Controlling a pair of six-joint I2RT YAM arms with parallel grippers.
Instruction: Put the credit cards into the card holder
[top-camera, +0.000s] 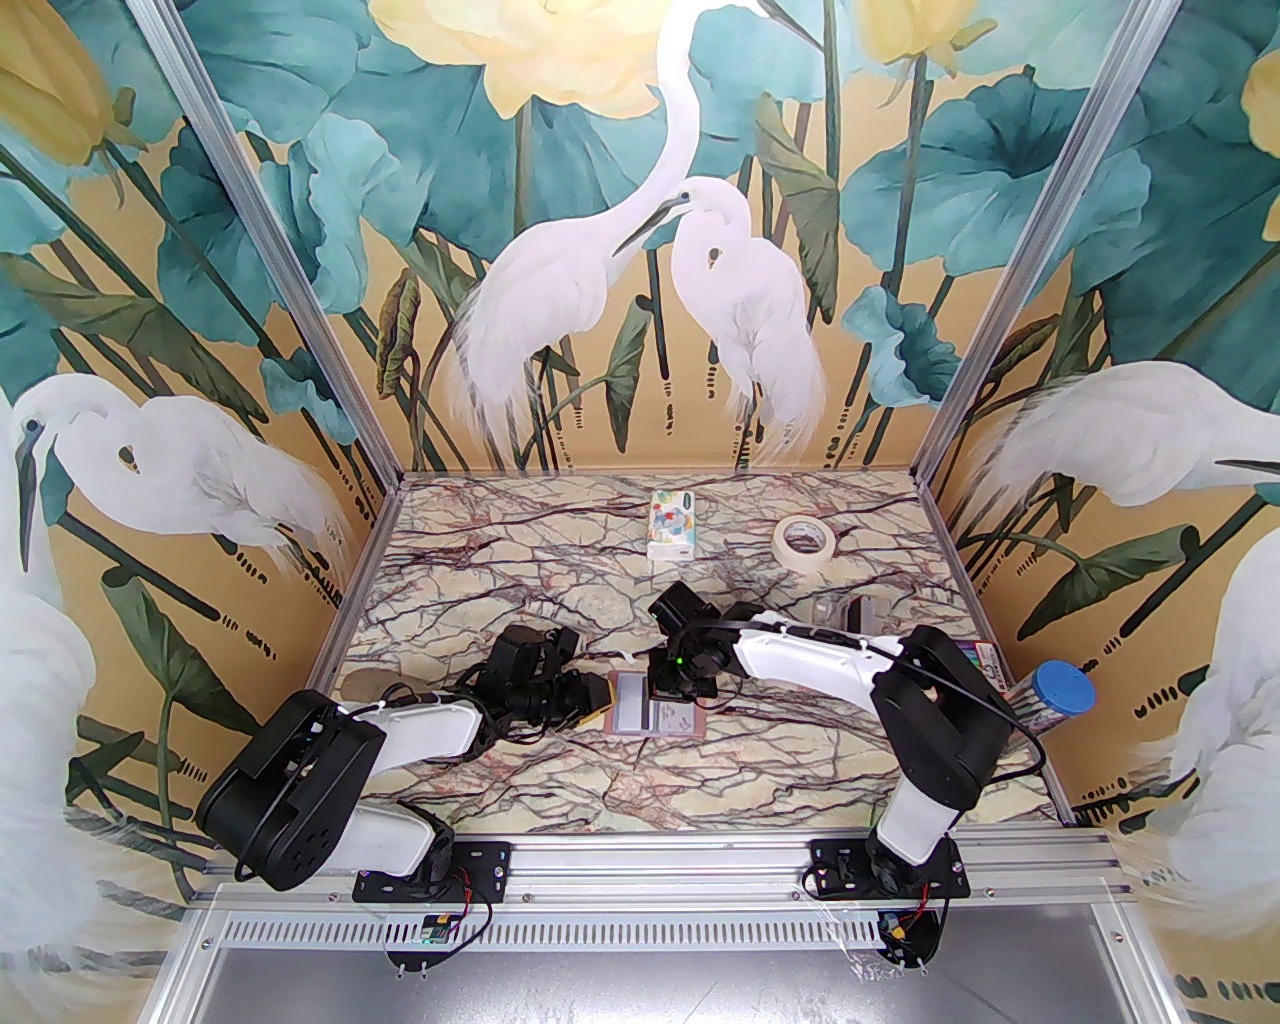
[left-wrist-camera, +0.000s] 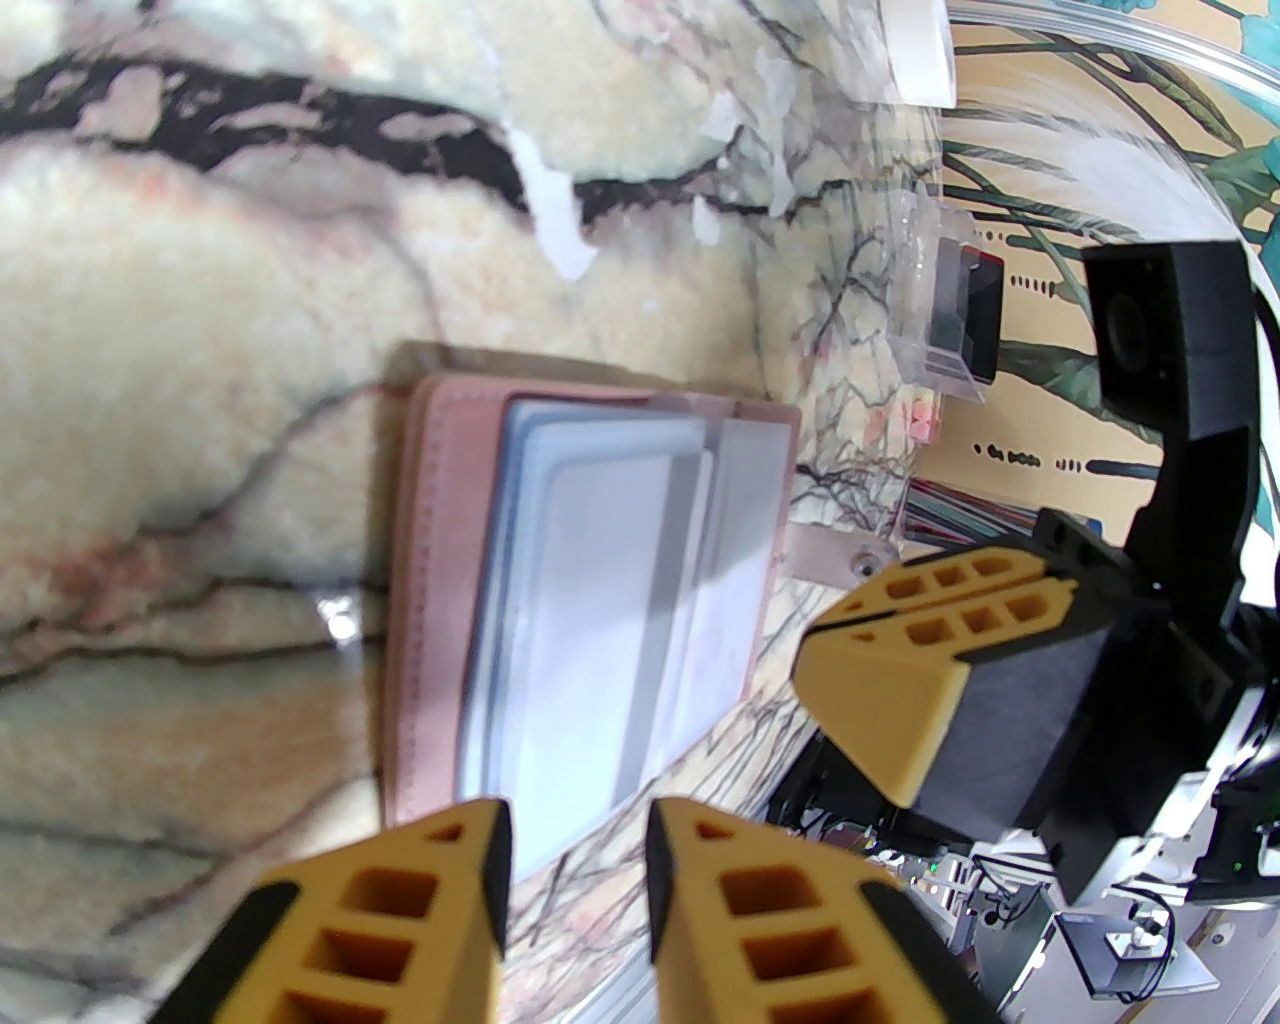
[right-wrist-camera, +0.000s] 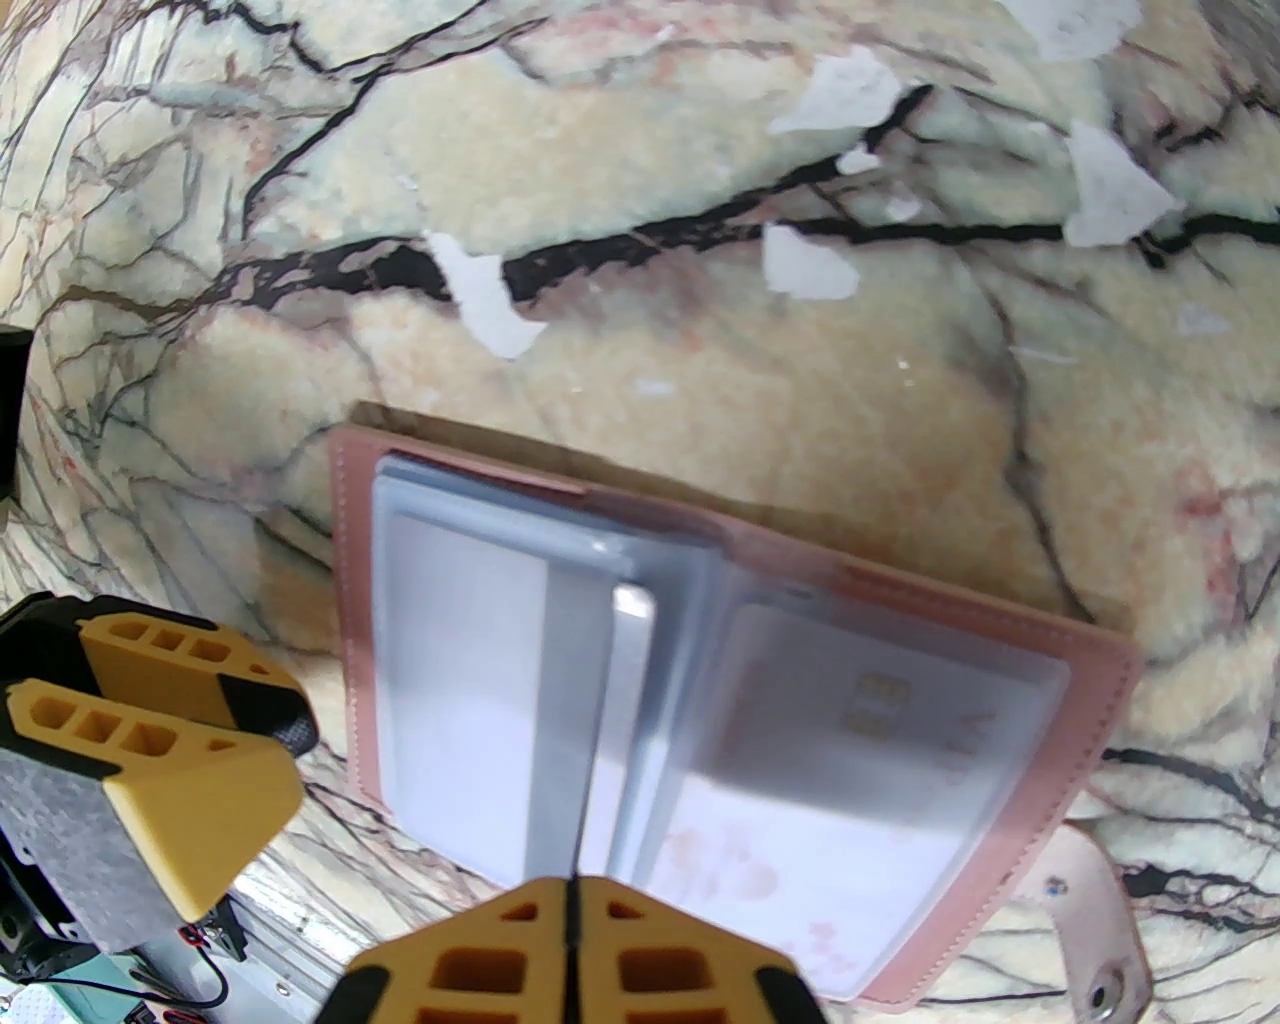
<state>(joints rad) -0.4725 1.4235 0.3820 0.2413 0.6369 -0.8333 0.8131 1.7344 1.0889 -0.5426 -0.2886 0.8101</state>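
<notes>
We find the card holder (right-wrist-camera: 1095, 690) open flat on the table (right-wrist-camera: 700, 300), credit cards (right-wrist-camera: 880, 760) sleeved inside. Right gripper (right-wrist-camera: 570, 890): fully closed above it, grip undiscernible. Left gripper (left-wrist-camera: 578, 880): part-open, empty, presumably stationed to steady the holder.

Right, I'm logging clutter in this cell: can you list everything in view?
card holder: one, dusty pink, open flat, near centre
credit cards: at least two, pale, in the holder's sleeves
tissue pack: one, white patterned, far centre
tape roll: one, cream, far right
clear box: one, transparent, right side
striped pack: one, multicoloured, right edge
canister: one, blue lid, right edge
left fingers: two, yellow, apart, beside holder's left edge
right fingers: two, yellow, shut, above holder
</notes>
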